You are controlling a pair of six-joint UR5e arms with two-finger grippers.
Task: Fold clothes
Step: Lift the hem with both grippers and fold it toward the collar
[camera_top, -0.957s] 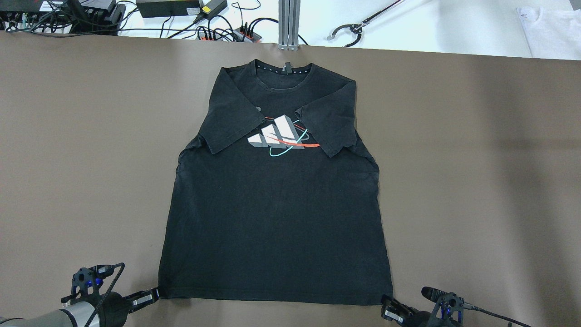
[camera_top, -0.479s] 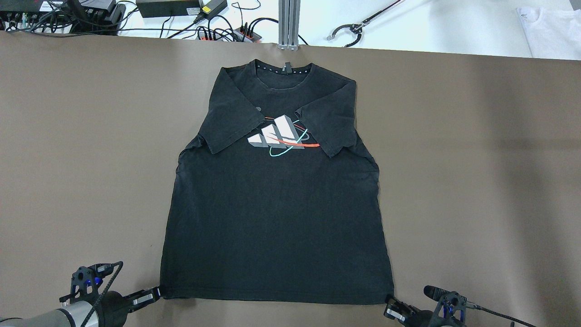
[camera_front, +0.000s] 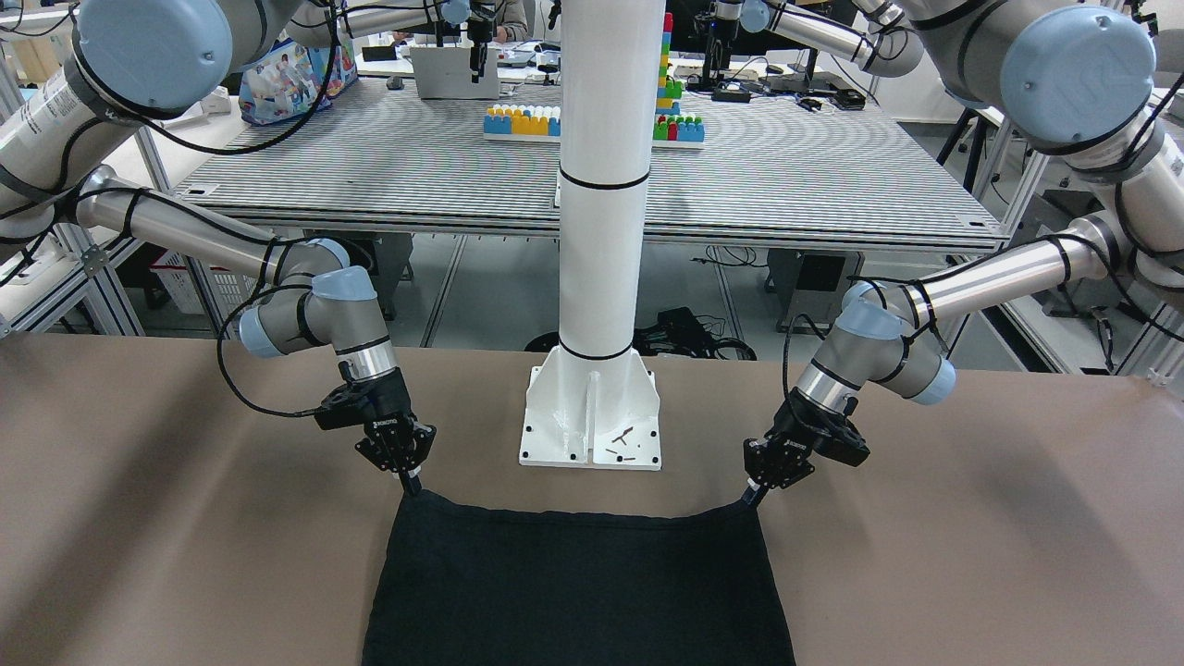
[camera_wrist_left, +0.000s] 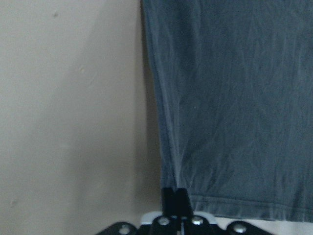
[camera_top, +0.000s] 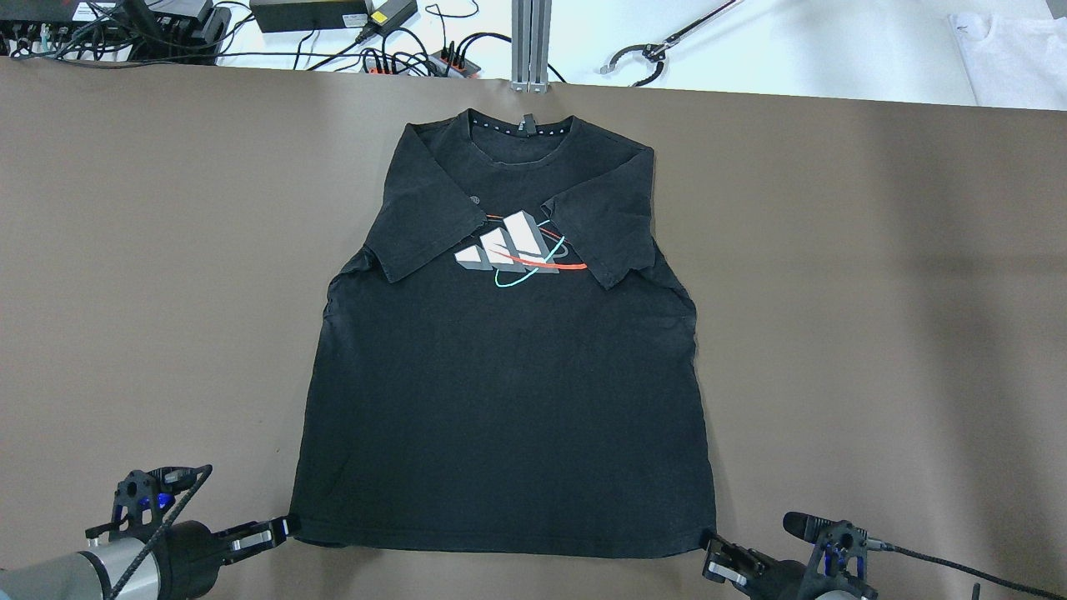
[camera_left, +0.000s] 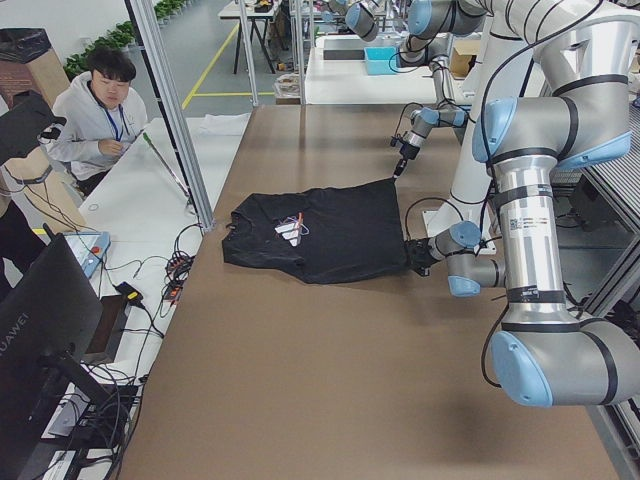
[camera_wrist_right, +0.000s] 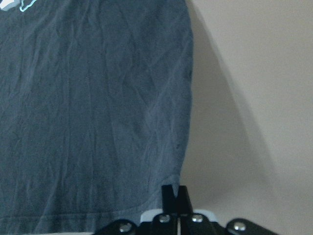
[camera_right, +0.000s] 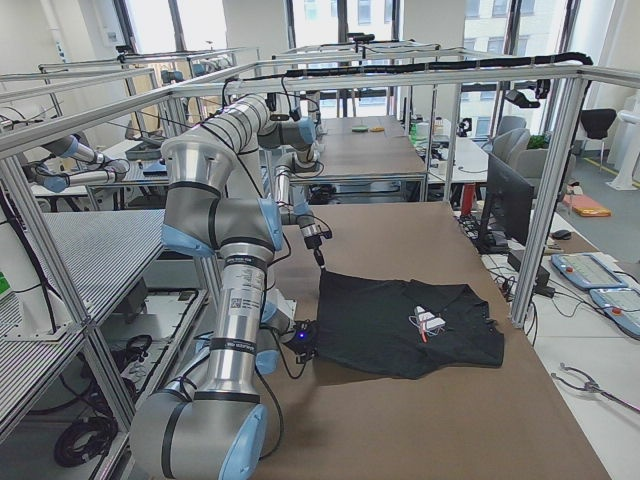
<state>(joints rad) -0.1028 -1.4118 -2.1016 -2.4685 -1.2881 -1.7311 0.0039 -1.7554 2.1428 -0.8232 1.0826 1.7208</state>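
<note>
Both T-shirt [camera_top: 508, 400] hem corners pinched: left claw [camera_top: 282, 526], right claw [camera_top: 710, 542].
Left claw moved up; hem looks tauter, lift under way.

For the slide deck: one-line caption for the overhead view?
Black T-shirt on the brown table, hem end lifted, sleeves folded in, left gripper and right gripper each shut on a near hem corner.

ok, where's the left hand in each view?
Front-facing: left hand right of centre, on the hem corner of the shirt.
Overhead: hand bottom left.
Exterior left: hand on the near arm, right of centre.
Exterior right: hand on the far arm, left of centre.
Left wrist: hand bottom centre, shut on the hem.
Right wrist: not in it.
Landmark: the hem corner it pinches.
</note>
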